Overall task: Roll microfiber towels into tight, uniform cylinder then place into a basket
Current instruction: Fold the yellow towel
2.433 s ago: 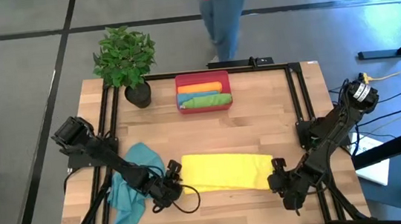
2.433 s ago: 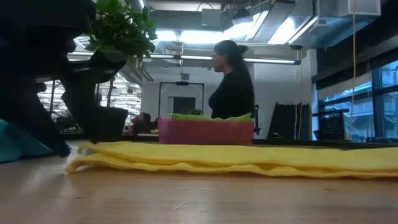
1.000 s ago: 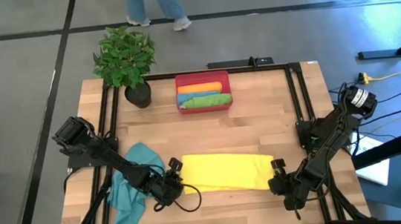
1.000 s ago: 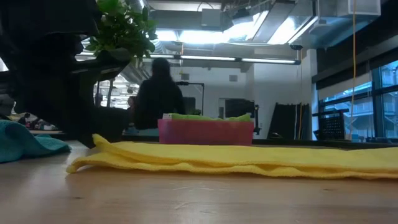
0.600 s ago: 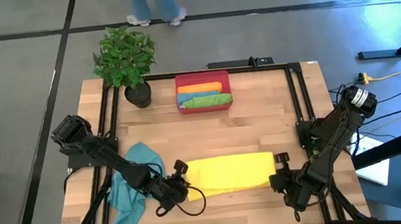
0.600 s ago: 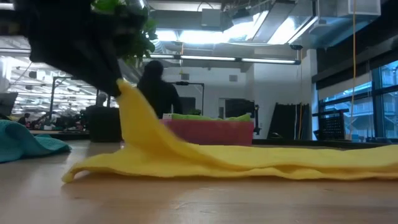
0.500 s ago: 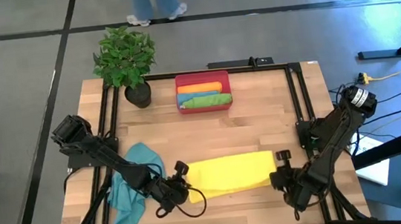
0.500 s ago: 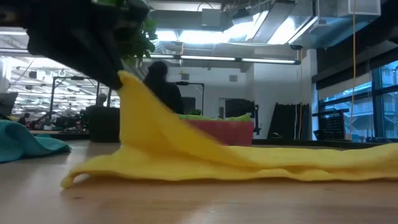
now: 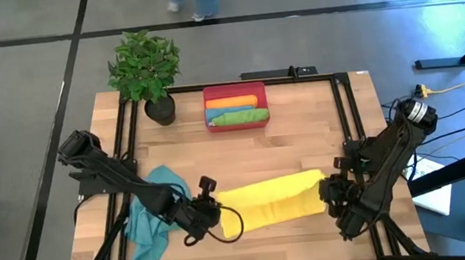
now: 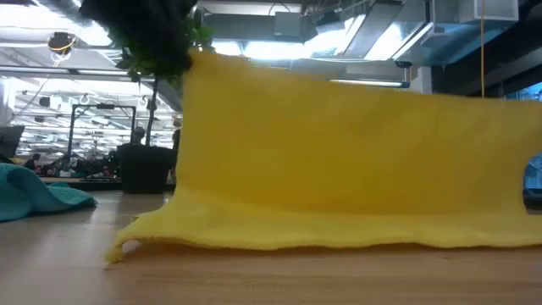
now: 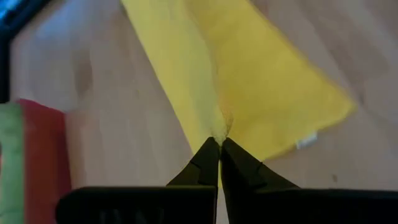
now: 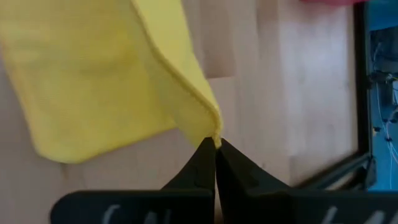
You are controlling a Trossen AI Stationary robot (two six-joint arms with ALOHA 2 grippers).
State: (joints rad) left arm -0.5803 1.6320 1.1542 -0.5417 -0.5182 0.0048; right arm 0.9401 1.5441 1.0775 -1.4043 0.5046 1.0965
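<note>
On the wooden table (image 9: 303, 144), I am folding the yellow towel (image 9: 270, 202) at six o'clock, left gripper (image 9: 210, 208) and right gripper (image 9: 329, 191) each pinching a corner aloft; next, I judge, comes laying it flat for rolling.

Two dark jointed arms trail black cables, each pincer (image 11: 217, 149) ending in slim, tapered black fingers (image 12: 200, 167).

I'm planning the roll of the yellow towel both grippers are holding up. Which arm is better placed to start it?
Probably neither: the left gripper and the right gripper each pinch one end of the yellow towel, so the lift looks symmetric. The left has less room, with the teal towel beside it.
</note>
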